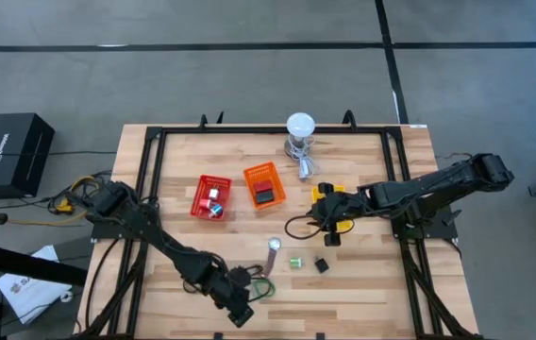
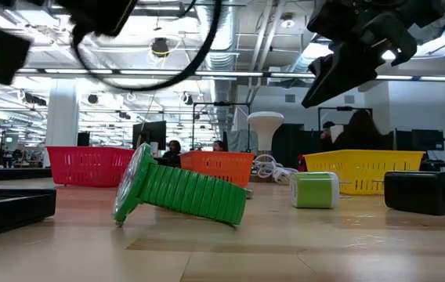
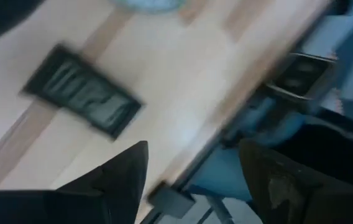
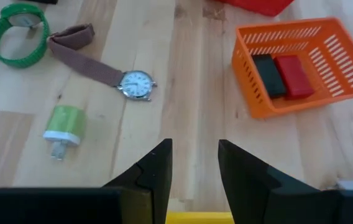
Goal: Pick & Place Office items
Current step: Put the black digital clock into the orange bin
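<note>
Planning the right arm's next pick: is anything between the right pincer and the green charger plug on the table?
Nothing visible. The right pincer, open, hangs by the yellow basket; bare wood runs to the green plug. The brown-strap watch lies off to one side.

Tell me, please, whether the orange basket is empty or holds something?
Holds something: the orange basket contains a black block and a red block, lying side by side.

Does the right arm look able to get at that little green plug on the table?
Probably yes. The right claw hangs open above the yellow basket, and only bare wood lies between it and the green plug; the watch sits off to the side.
</note>
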Controlling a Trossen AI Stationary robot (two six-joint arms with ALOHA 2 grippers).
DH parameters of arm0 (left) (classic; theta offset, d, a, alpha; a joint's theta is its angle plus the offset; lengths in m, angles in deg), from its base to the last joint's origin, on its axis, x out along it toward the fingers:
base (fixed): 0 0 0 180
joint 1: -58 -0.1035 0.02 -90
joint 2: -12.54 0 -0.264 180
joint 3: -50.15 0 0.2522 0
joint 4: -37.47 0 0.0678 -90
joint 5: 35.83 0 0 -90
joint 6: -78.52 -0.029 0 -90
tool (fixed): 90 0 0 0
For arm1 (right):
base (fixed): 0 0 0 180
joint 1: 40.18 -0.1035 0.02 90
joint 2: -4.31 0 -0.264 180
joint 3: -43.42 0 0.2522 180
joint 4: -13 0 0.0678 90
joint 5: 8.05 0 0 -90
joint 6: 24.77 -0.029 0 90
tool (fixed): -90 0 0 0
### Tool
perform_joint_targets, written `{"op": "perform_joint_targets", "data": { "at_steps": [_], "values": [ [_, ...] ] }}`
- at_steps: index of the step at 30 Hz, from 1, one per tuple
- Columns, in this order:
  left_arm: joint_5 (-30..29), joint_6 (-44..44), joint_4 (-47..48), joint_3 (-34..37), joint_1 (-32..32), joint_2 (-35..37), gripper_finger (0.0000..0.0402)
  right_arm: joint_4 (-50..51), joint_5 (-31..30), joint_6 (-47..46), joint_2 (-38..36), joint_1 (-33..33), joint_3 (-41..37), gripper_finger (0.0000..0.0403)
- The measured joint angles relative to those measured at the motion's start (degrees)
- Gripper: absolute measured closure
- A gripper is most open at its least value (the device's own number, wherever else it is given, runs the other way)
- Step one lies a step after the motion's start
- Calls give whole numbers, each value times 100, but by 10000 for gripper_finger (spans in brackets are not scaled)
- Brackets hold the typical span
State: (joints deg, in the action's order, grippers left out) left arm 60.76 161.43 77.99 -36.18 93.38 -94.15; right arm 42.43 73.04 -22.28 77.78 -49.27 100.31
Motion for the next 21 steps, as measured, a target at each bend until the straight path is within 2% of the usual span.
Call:
{"op": "perform_joint_targets", "data": {
  "at_steps": [3, 7, 13, 21],
  "values": [
    [-24, 568, 442, 125, -10, -19, 151, -86, 1, 101, 1, 114, 0, 282],
    [-191, 1483, 431, 468, -44, -20, 155, -124, 5, 116, 2, 323, 59, 282],
    [-500, 1814, -61, 626, -38, -20, 160, -134, 5, 386, 0, 668, 236, 282],
    [-632, 2142, -61, 625, -48, -20, 151, -156, 8, 541, 0, 956, 254, 282]
  ]
}}
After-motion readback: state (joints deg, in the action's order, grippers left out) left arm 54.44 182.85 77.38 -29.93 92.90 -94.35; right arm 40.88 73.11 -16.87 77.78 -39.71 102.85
